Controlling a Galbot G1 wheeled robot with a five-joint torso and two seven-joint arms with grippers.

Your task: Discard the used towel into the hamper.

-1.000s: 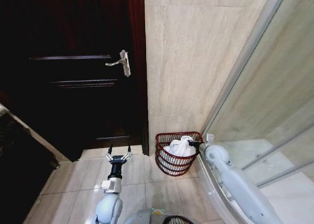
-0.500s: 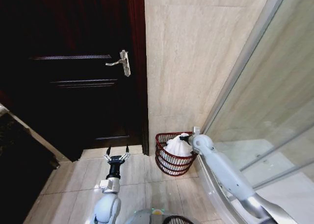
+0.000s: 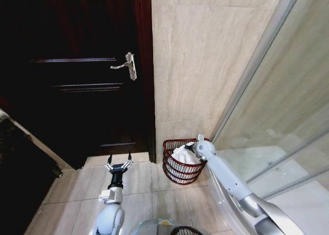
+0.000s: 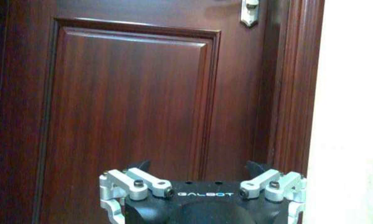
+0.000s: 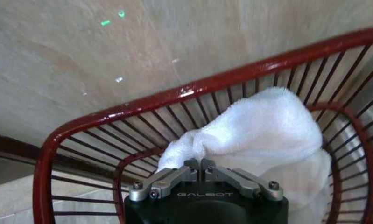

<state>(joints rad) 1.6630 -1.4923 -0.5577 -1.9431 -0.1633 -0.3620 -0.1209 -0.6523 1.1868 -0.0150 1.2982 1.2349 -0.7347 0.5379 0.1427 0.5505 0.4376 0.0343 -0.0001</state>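
The hamper (image 3: 170,165), a small round red-brown wire basket, stands on the floor against the tiled wall by the door frame. A white towel (image 3: 180,155) is heaped inside it. My right gripper (image 3: 188,147) reaches over the hamper's right rim and touches the top of the towel. In the right wrist view its fingers (image 5: 200,163) are pressed together on a fold of the towel (image 5: 261,126), inside the hamper's rim (image 5: 173,95). My left gripper (image 3: 119,160) hovers open over the floor tiles, facing the door, its spread fingers (image 4: 141,167) holding nothing.
A dark wooden door (image 3: 77,75) with a metal handle (image 3: 127,65) fills the left. A glass shower screen (image 3: 277,106) and its curved base run along the right, close to my right arm. Beige floor tiles (image 3: 144,188) lie in front of the hamper.
My right arm has swung left, carrying its gripper from the hamper's right rim to over the towel. The left gripper has drifted slightly left.
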